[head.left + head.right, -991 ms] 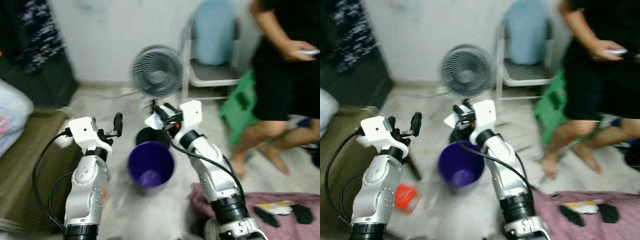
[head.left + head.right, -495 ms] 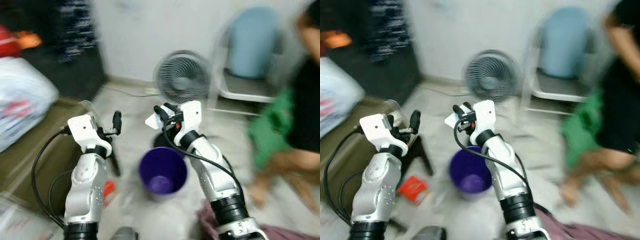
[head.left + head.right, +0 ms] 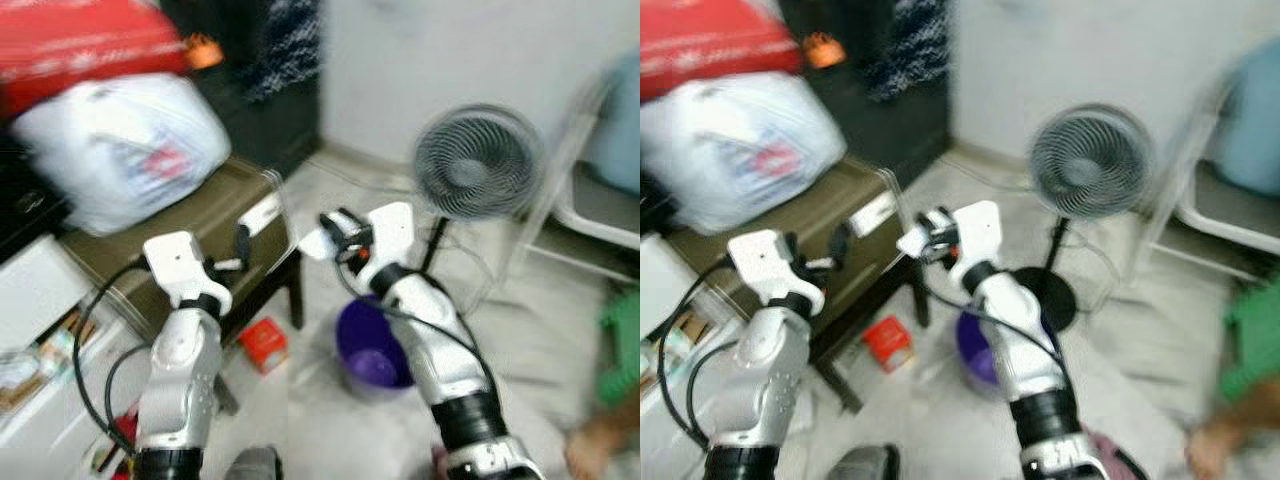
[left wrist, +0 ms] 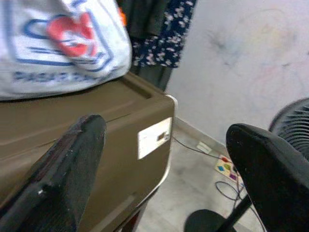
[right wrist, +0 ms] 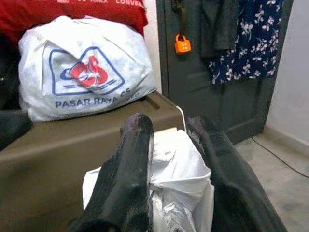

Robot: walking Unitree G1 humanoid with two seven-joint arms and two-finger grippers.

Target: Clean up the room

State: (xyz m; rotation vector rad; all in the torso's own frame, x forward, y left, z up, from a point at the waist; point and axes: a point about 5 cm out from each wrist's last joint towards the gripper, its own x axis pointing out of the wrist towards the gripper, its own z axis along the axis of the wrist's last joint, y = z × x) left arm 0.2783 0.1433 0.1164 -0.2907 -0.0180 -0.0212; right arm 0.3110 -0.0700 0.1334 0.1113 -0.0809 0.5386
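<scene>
- Now the right gripper (image 5: 166,159) is up at chest height, its fingers (image 5: 128,169) pinched on a crumpled white plastic bag (image 5: 176,174), above the purple bucket (image 3: 372,350).
- Left gripper (image 4: 159,159) spread wide beside the brown storage box (image 4: 72,130).
- Red packet (image 3: 264,343) lies on the floor.

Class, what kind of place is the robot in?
Probably a lived-in room of a home: a standing fan on the floor, a patterned dress hanging on a dark door, and a shopping bag on a brown storage box.

right gripper (image 3: 927,232) pinching white crumpled wad (image 3: 910,240), probably paper | hanging above purple bucket (image 3: 980,355) | left gripper (image 3: 835,245) hovering beside brown box (image 3: 790,225)
</scene>
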